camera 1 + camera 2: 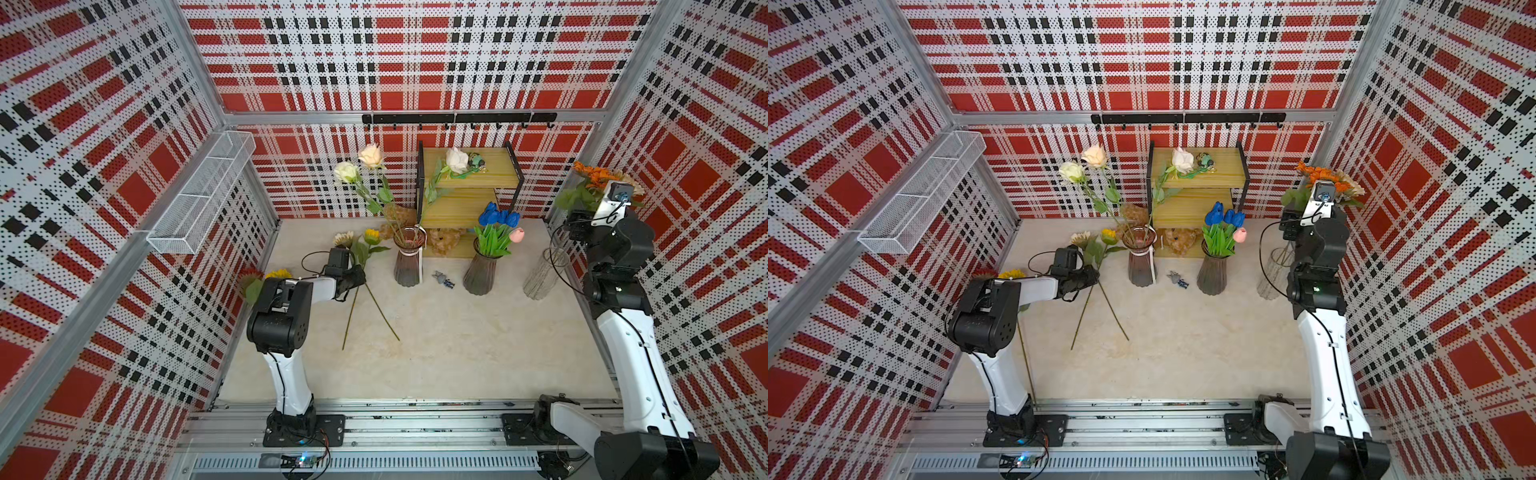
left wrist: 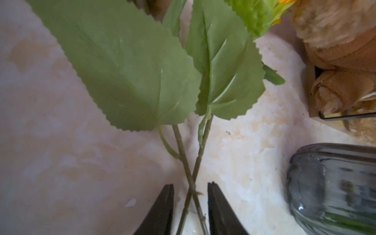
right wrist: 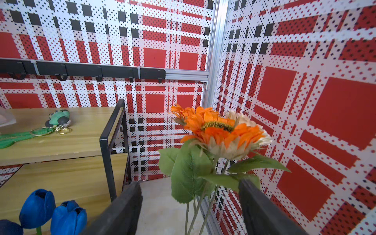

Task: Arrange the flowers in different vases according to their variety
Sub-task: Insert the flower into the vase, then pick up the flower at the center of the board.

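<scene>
Straddled two crossed sunflower stems point(image 2: 184, 154) with left gripper point(image 2: 190, 184), jaws part-spread, not yet pinching. Hovered right gripper point(image 3: 190, 182), jaws wide apart, by orange sunflower point(image 3: 217, 126) in clear vase point(image 1: 542, 274).

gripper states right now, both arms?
Left gripper: open, jaws either side of the crossed sunflower stems, not clamped.
Right gripper: open, holding nothing; orange sunflower stands just ahead.

Glossy, ribbed smoky glass vase point(image 2: 333, 189); matt, marbled stone-look tabletop point(image 1: 457, 353); smooth wood-grain shelf point(image 3: 61, 142), black metal frame point(image 3: 106, 162); fuzzy brown plush toy point(image 2: 335, 50); white wire-mesh basket point(image 1: 199, 195).
</scene>
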`<state>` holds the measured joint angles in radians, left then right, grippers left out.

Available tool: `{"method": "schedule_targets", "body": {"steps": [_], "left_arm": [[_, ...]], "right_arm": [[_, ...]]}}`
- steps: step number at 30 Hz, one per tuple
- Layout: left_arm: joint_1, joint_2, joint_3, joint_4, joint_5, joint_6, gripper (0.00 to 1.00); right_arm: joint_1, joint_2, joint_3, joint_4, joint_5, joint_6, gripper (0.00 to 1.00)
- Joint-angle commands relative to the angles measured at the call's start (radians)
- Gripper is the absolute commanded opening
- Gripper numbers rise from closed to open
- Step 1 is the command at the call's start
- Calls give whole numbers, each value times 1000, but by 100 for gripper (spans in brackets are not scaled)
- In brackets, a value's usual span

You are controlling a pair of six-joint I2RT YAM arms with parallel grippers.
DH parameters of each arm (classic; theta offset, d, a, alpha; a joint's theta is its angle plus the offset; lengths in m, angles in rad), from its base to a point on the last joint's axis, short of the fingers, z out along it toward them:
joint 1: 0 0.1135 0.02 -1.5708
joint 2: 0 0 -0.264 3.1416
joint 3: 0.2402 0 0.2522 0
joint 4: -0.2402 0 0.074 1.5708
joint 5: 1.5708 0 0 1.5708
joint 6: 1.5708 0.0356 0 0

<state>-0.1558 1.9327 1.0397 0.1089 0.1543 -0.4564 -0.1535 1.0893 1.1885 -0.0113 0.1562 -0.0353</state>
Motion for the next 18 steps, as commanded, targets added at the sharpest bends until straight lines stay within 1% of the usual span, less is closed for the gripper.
{"method": "schedule_targets", "body": {"steps": [1,5,7,11,14,18], "left_arm": [[18,18,-3,75,17,-15,31],[27,29,-5,90,33,-16,21],[28,30,-7,93,37,-16,19],[30,33,-13,101,49,-14,19],[30,34,-18,111,53,-14,22],[30,42,-18,115,53,-15,23]], "right_arm": [[-6,-25,32,-25,-5,-6,81],[-5,-29,48,-44,-15,-7,81],[-5,-32,56,-51,-18,-7,81],[-5,-35,72,-63,-21,-12,81],[-6,-33,82,-74,-26,-11,81],[-5,-35,79,-81,-29,-12,81]]}}
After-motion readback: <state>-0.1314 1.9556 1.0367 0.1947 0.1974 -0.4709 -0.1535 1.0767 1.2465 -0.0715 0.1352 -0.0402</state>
